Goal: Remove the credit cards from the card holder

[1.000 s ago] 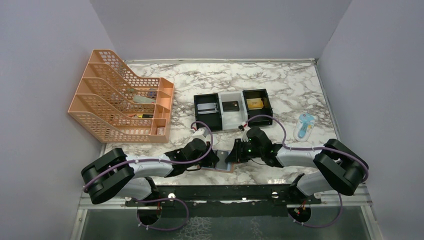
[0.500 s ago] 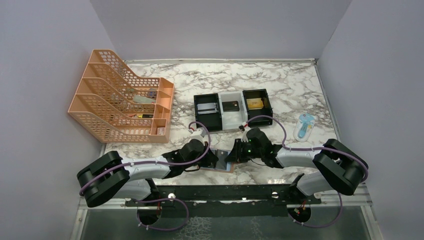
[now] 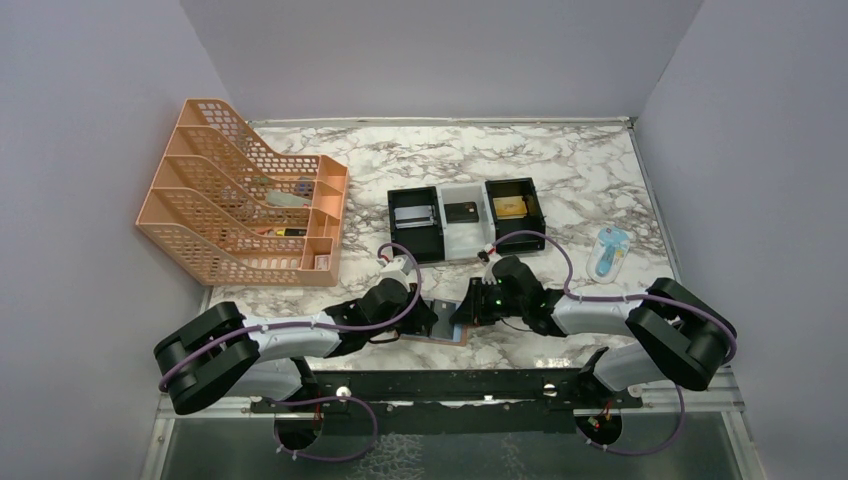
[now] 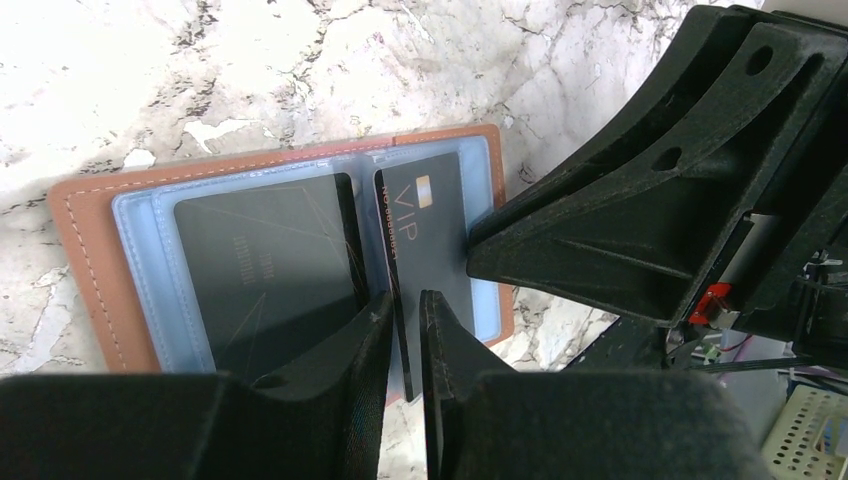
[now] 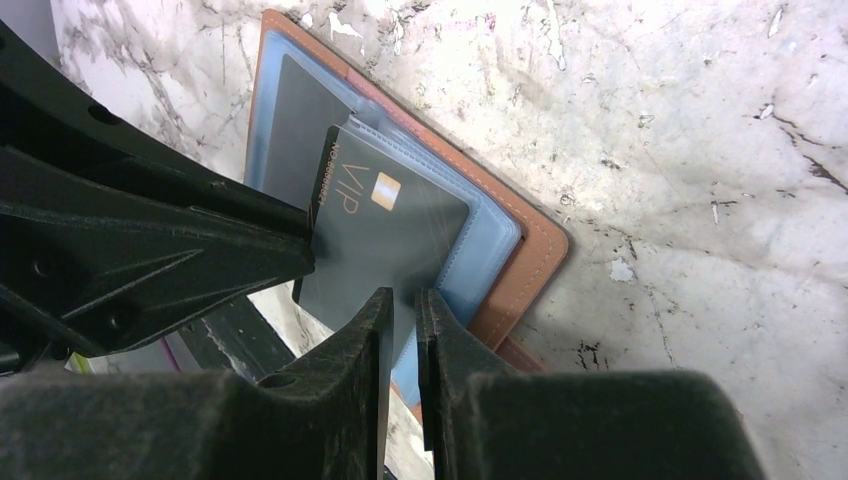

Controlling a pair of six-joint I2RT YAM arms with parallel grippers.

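Note:
The card holder (image 4: 85, 260), tan leather with light-blue lining, lies open on the marble near the table's front edge (image 3: 447, 333). A black credit card (image 4: 265, 270) sits in one pocket. A dark credit card marked VIP (image 4: 430, 230) sticks partway out of a raised sleeve. My left gripper (image 4: 405, 300) straddles this card's near edge, jaws a sliver apart, with a gap beside the card. My right gripper (image 5: 403, 295) is shut on the lifted blue sleeve of the holder (image 5: 525, 260), opposite the left fingers (image 5: 150, 240). From above, both grippers (image 3: 432, 318) (image 3: 462, 312) meet over the holder.
A black-and-white three-compartment tray (image 3: 465, 237) stands behind the grippers with small items in it. An orange mesh file rack (image 3: 245, 205) fills the left side. A blue-and-white object (image 3: 609, 252) lies at the right. Grey walls enclose the table.
The left arm's elbow has shifted slightly left and to the front. The right arm and the card holder have stayed in place.

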